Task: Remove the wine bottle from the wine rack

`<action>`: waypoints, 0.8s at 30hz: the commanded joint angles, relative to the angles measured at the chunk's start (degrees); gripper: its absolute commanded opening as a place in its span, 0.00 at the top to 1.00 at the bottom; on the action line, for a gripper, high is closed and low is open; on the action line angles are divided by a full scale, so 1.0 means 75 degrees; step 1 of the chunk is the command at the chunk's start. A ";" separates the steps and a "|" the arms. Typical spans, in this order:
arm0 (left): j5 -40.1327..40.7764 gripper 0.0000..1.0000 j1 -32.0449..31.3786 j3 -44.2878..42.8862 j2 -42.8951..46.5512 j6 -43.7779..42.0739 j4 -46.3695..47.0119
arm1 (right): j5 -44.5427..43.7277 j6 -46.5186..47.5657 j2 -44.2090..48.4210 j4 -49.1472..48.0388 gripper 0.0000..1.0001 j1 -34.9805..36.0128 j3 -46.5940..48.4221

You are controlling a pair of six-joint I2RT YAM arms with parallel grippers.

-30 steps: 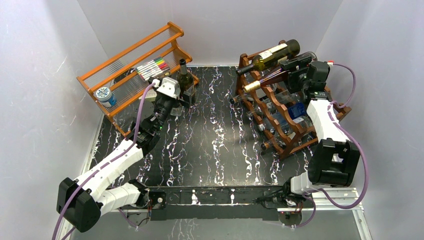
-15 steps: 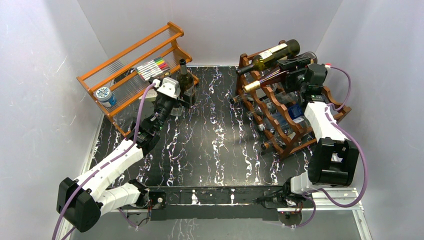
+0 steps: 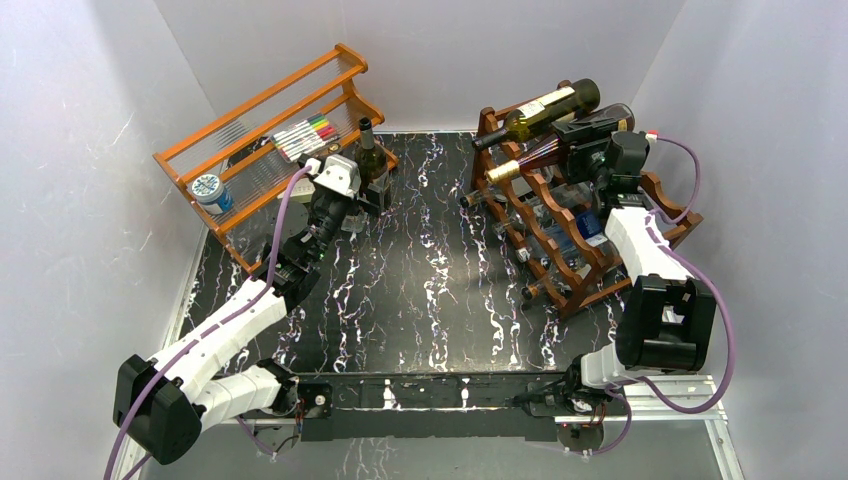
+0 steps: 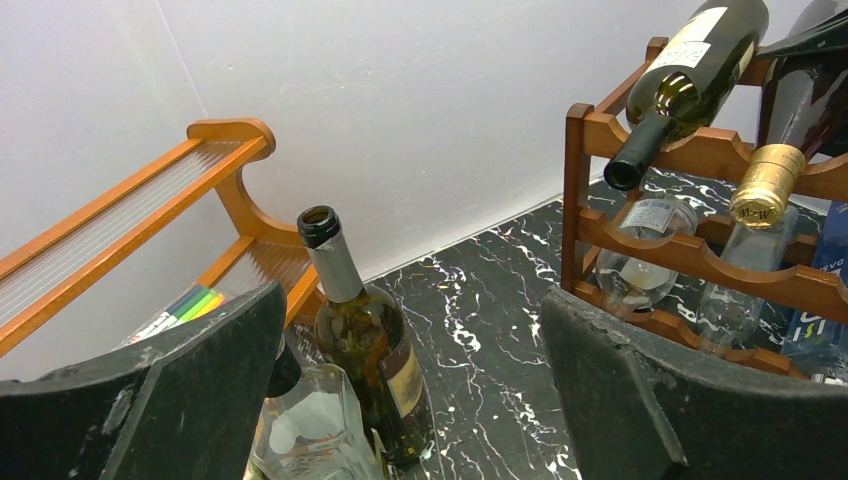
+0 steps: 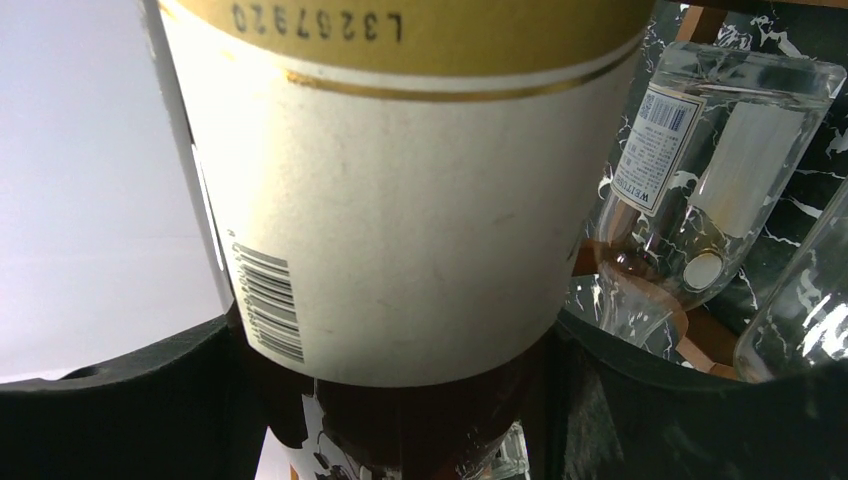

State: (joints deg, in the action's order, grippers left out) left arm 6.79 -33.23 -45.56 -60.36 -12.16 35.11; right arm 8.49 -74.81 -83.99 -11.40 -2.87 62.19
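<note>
The wine rack (image 3: 575,272) stands at the table's far right corner, its scalloped rails stepped in tiers. On its top tier lie 2 bottles side by side. One is a green bottle (image 3: 540,108) with a cream label, nearest the back wall. Just beside it is the wine bottle (image 3: 532,158), dark glass with a gold foil cap, its neck pointing toward the middle of the table.

The right gripper (image 3: 590,142) sits over the wide end of this wine bottle, 1 finger on each side of the glass. From the right wrist, the white barcoded label fills the gap between the fingers (image 5: 120,410). They lie close against the body, but I cannot tell whether they press it. Below, in the lower tiers, lie clear glass bottles (image 5: 700,170) and something with a blue label (image 3: 592,222).

At the far left corner a lighter orange rack (image 3: 262,118) holds a row of coloured markers (image 3: 305,133). A small round blue-and-white tub (image 3: 210,190) sits at its near end. In front of this rack an upright green bottle (image 4: 365,340) stands open-necked on the table, touching a clear bottle (image 4: 310,430). The left gripper (image 4: 415,300) hangs just on the near side of these 2, its jaws spread wide and holding nothing.
</note>
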 commanded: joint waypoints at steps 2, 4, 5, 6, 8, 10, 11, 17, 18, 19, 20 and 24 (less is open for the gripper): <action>-0.0121 0.02 -0.0036 -0.0040 0.0064 0.0045 0.0348 | -0.0029 -0.0209 0.0452 -0.1129 0.49 0.0043 -0.0181; -0.0142 0.02 -0.0034 -0.0036 0.0049 0.0066 0.0353 | -0.0051 -0.0145 0.0665 -0.1499 0.54 0.0043 -0.0363; -0.0144 0.02 -0.0037 -0.0031 0.0044 0.0075 0.0352 | -0.0065 -0.0086 0.0763 -0.1616 0.55 0.0045 -0.0418; -0.0155 0.02 -0.0040 -0.0034 0.0045 0.0095 0.0351 | -0.0070 -0.0055 0.0842 -0.1697 0.56 0.0044 -0.0484; -0.0195 0.02 -0.0040 -0.0036 0.0033 0.0117 0.0345 | -0.0057 -0.0038 0.0960 -0.2005 0.57 0.0043 -0.0687; -0.0211 0.02 -0.0037 -0.0039 0.0020 0.0142 0.0345 | -0.0020 -0.0163 0.1068 -0.2264 0.59 0.0043 -0.0899; -0.0213 0.02 -0.0040 -0.0048 0.0004 0.0142 0.0331 | 0.0016 -0.0188 0.1097 -0.2396 0.60 0.0043 -0.0954; -0.0201 0.02 -0.0034 -0.0044 -0.0084 0.0133 0.0324 | 0.0028 -0.0233 0.1291 -0.2762 0.61 0.0032 -0.1084; -0.0208 0.02 -0.0035 -0.0044 -0.0092 0.0141 0.0317 | 0.0018 -0.0255 0.1330 -0.2834 0.62 0.0021 -0.1125; -0.0220 0.02 -0.0037 -0.0043 -0.0098 0.0151 0.0320 | 0.0027 -0.0300 0.1370 -0.2911 0.63 0.0003 -0.1167; -0.0225 0.02 -0.0034 -0.0051 -0.0098 0.0153 0.0322 | 0.0028 -0.0332 0.1441 -0.3005 0.63 -0.0009 -0.1230; -0.0259 0.02 -0.0036 -0.0066 -0.0111 0.0167 0.0299 | 0.0034 -0.0349 0.1600 -0.3177 0.64 -0.0032 -0.1262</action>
State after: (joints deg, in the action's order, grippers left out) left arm 5.91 -33.23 -45.56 -61.54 -11.46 35.09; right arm 8.75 -77.84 -78.28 -22.96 -2.22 51.90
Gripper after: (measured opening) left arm 0.981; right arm 0.842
